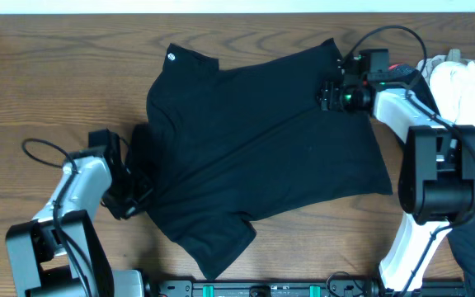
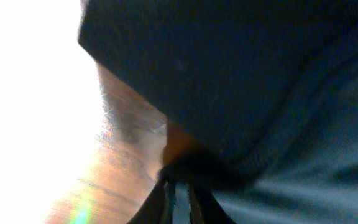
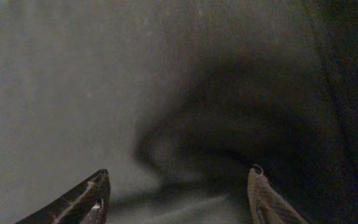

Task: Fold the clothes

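Spread flat across brown wooden tabletop [image 1: 56, 74]: plain black short-sleeved fabric T-shirt [image 1: 262, 140], soft, light, limp. Likely sags and bunches if lifted mid-panel; better taken by hems and corners. Left fingers [image 2: 158, 205] pinched shut on its left edge. Right fingers [image 3: 82, 199] wide apart, empty, just above shirt panel, in from hem.
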